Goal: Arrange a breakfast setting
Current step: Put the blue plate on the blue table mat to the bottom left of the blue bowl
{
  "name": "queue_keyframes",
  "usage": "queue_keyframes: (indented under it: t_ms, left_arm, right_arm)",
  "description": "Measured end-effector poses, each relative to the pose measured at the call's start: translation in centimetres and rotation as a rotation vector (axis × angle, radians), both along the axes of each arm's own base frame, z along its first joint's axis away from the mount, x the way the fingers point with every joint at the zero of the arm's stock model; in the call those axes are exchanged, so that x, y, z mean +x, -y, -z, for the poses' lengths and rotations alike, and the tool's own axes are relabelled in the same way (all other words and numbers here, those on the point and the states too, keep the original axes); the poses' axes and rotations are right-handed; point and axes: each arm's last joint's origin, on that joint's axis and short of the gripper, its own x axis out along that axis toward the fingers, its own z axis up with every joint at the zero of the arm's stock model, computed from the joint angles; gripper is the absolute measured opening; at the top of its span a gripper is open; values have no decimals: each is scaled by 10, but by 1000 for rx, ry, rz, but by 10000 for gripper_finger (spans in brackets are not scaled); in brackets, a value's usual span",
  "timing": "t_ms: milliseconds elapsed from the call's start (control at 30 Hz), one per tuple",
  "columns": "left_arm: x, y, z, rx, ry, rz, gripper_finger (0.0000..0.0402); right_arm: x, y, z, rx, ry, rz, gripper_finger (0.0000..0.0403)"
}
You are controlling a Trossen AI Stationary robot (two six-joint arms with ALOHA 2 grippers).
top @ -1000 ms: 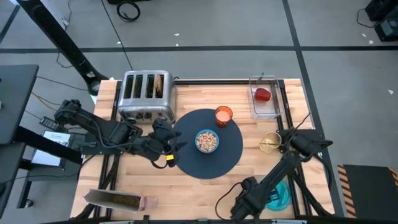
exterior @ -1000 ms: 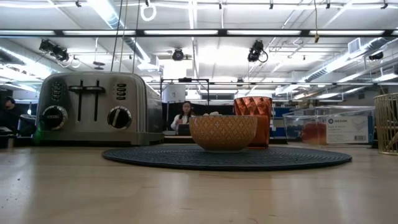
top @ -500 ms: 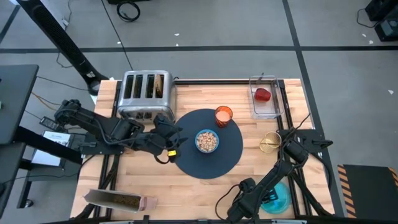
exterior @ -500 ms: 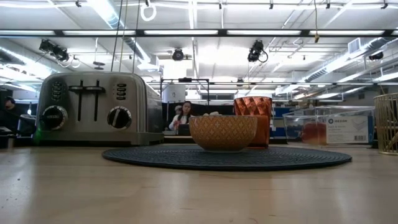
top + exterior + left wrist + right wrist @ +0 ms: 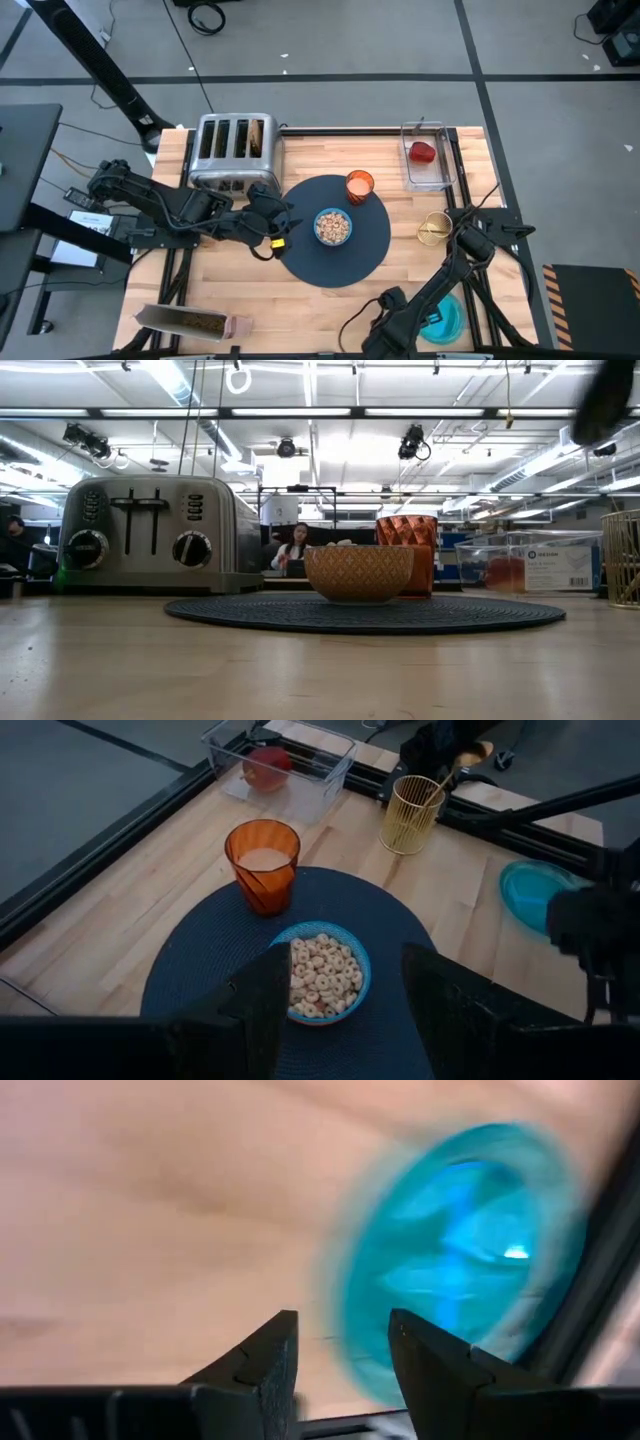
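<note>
The dark-blue round mat [image 5: 300, 262] lies mid-table. On it stand the blue cereal bowl [image 5: 333, 227] and the orange cup [image 5: 359, 186]. The teal plate [image 5: 452, 322] lies at the near right. The red fruit [image 5: 424, 152] sits in a clear container. The gold spoon [image 5: 462, 760] stands in a gold wire holder [image 5: 434, 229]. The toast slice [image 5: 258, 136] sticks up from a toaster slot. My left gripper [image 5: 277, 224] hovers open and empty at the mat's left edge. My right gripper [image 5: 340, 1360] is open and empty beside the teal plate [image 5: 460, 1250].
The steel toaster [image 5: 233, 152] stands at the far left. The clear container [image 5: 428, 160] is at the far right. A cereal box [image 5: 195, 322] lies at the near left edge. A person [image 5: 297, 547] sits in the room beyond the table.
My left gripper has gone a little toward the far edge, by the mat's left rim. My right arm has shifted slightly toward the near edge by the teal plate. A dark arm part has come into the low view's top right.
</note>
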Motion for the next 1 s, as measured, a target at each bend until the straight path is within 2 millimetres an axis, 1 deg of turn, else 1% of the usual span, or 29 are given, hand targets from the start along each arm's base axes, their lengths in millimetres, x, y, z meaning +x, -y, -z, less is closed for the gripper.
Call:
queue_keyframes:
  t_ms: [67,167,267,367,533,667,1000]
  left_arm:
    - [0,0,0,0,0,0,197]
    - [0,0,0,0,0,0,197]
    - [0,0,0,10,-4,7,197]
    - [0,0,0,14,-5,7,197]
    - [1,-2,0,14,-5,1,197]
    - [1,-3,0,14,-5,0,197]
    - [1,-4,0,14,-4,-5,197]
  right_arm:
    - [1,-4,10,7,-4,6,162]
    - [-2,-8,27,24,-94,-4,162]
    - [-4,-10,31,35,-125,-11,162]
    - [-7,-9,34,6,-155,-12,162]
    - [-8,-10,41,9,-160,-31,154]
    - [-10,-10,42,1,-165,-20,130]
    - [-15,-13,43,-37,-149,-12,38]
